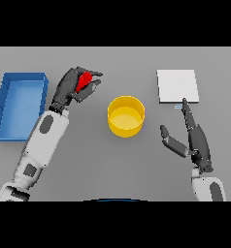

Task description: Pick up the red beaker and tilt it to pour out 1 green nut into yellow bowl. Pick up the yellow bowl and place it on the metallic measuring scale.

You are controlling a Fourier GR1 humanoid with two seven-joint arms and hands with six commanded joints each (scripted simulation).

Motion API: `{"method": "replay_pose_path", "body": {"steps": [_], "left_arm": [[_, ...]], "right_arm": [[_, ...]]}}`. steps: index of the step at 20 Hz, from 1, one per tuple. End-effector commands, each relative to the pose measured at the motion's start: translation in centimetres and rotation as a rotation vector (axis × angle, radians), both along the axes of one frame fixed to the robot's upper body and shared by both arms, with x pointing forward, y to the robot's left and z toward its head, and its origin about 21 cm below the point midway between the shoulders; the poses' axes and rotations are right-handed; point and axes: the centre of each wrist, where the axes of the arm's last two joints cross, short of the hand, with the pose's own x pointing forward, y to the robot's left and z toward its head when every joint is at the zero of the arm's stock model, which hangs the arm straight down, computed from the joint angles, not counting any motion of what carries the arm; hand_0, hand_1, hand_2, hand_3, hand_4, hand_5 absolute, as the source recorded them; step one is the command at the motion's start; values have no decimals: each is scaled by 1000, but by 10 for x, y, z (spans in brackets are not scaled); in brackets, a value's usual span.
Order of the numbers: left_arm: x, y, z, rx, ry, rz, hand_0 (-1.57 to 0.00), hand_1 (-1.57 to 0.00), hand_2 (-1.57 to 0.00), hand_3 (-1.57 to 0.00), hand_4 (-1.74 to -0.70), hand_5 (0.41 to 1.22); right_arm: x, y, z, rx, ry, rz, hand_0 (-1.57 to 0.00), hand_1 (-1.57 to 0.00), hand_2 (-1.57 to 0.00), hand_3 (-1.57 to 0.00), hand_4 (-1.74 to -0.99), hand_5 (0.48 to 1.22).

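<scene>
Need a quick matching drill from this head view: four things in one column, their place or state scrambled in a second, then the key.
Things:
1. small red beaker
2. round yellow bowl
3. flat white metallic measuring scale
4. rectangular blue tray

Place or state:
A. far left of the grey table
B. centre of the table, no nut visible inside
C. gripped in the curled fingers of the left hand
D. back right, just past the straight fingers of the right hand

Pairs: 1-C, 2-B, 3-D, 4-A
</scene>
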Motion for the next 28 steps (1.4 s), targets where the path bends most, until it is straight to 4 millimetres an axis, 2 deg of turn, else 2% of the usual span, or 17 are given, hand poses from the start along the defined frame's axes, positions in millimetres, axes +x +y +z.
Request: {"method": "replay_pose_path", "body": {"steps": [1,5,8,11,13,16,19,23,28], "left_arm": [[-2,-1,2,42,0,-15,-1563,-1563,-1563,-1563,-1733,1119],[-13,-2,3,110,-2,-53,-1563,-1563,-1563,-1563,-1733,1113],[-12,-9,14,333,-49,-100,-1567,-1567,-1567,-1567,-1737,1112],[-3,-25,28,603,-125,-162,-1569,-1569,-1569,-1569,-1739,1134],[1,-35,28,748,-154,-198,-1570,-1570,-1570,-1570,-1740,1166],[10,-45,38,928,-211,-286,-1570,-1570,-1570,-1570,-1740,1193],[16,-55,44,1118,-236,-368,-1571,-1571,-1571,-1571,-1613,1206],[17,-82,53,1324,-252,-462,-1571,-1571,-1571,-1571,-1684,1215],[18,-104,61,1544,-290,-537,-1571,-1571,-1571,-1571,-1720,1219]], "right_arm": [[-2,0,0,6,-4,7,1,1,1,1,-1243,694],[-3,1,1,5,7,4,1,1,1,1,-1243,710],[-6,-1,0,4,-4,6,1,1,1,1,-1254,717],[-5,1,1,22,-3,5,1,1,1,1,-1267,720],[-5,-5,2,21,12,5,1,1,1,1,-1269,722],[-5,-2,0,30,15,15,1,1,1,1,-1264,717],[-6,-4,1,35,-12,7,1,1,1,1,-1258,697],[-7,4,-3,52,7,-4,1,1,1,1,-1225,663],[-5,4,-1,22,-4,-18,1,1,1,1,-1195,647]]}}
